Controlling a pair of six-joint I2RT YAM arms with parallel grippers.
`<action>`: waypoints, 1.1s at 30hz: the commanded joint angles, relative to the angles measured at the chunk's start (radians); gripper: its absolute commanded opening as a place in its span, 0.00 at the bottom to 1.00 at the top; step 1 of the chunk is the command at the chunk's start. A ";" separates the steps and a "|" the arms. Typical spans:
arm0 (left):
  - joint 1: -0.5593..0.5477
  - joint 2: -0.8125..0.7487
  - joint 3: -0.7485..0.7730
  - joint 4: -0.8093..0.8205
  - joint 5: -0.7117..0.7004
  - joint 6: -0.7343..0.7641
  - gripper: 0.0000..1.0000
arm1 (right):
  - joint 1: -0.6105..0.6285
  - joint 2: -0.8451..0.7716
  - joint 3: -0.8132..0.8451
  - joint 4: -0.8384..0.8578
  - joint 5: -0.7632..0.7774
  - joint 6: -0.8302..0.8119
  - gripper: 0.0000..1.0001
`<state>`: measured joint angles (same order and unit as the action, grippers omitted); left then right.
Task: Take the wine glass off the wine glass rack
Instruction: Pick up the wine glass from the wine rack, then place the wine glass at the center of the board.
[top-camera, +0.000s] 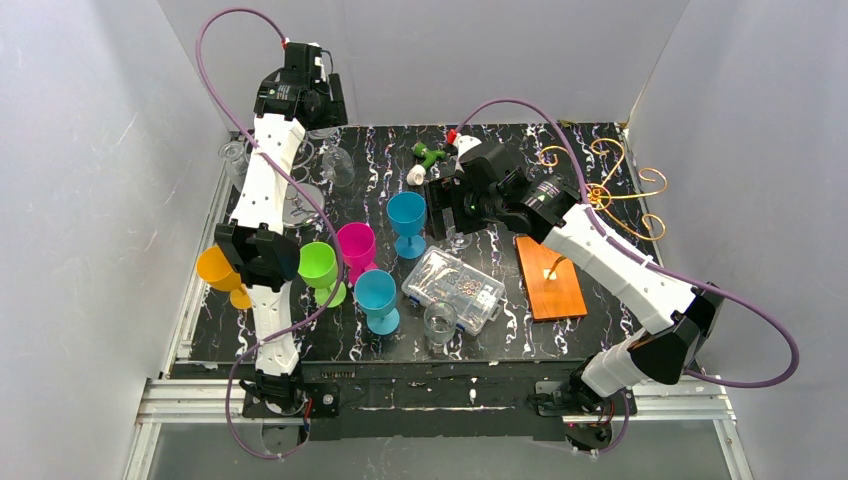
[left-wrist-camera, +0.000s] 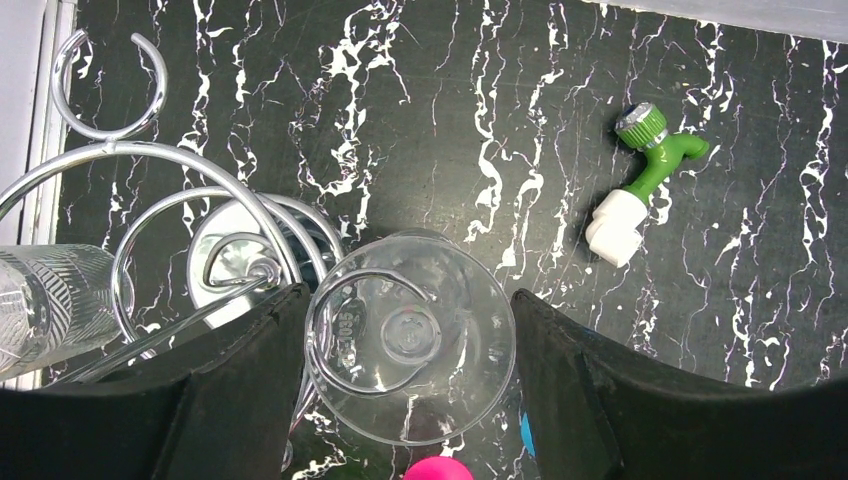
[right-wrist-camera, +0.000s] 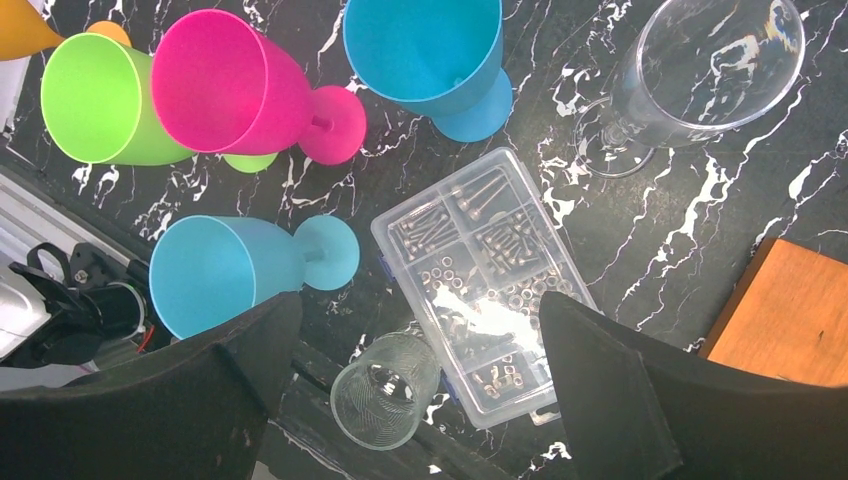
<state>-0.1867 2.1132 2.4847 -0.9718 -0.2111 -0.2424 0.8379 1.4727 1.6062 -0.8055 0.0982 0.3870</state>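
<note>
A clear wine glass (left-wrist-camera: 410, 335) hangs upside down by its foot in a curl of a silver wire rack (left-wrist-camera: 150, 150) at the far left of the table. My left gripper (left-wrist-camera: 408, 293) comes down over it, and both fingers touch the glass's sides. The golden wine glass rack (top-camera: 610, 190) stands at the far right on its orange wooden base (top-camera: 550, 278); I see no glass on it. My right gripper (right-wrist-camera: 420, 300) hangs open and empty above the table's middle. Another clear wine glass (right-wrist-camera: 700, 70) stands upright on the table by it.
Orange (top-camera: 218, 270), green (top-camera: 318, 265), pink (top-camera: 355, 245) and two blue goblets (top-camera: 407, 215) crowd the left-middle. A clear screw box (right-wrist-camera: 480, 270) and a ribbed tumbler (right-wrist-camera: 385, 390) lie near the front. A green-and-white tap (left-wrist-camera: 645, 180) lies at the back. A ribbed glass (left-wrist-camera: 50, 300) hangs on the silver rack.
</note>
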 joint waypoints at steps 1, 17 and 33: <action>-0.007 -0.101 0.043 0.025 0.017 0.009 0.47 | -0.005 -0.035 -0.007 0.044 0.007 0.008 0.98; -0.022 -0.131 0.042 0.026 0.061 0.007 0.45 | -0.005 -0.030 0.018 0.212 0.031 -0.055 0.98; -0.031 -0.199 -0.017 0.026 0.131 0.002 0.44 | 0.020 0.136 0.118 0.565 0.081 -0.199 0.98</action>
<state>-0.2119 2.0441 2.4744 -0.9661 -0.1081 -0.2432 0.8474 1.5566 1.6749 -0.4149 0.1410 0.2604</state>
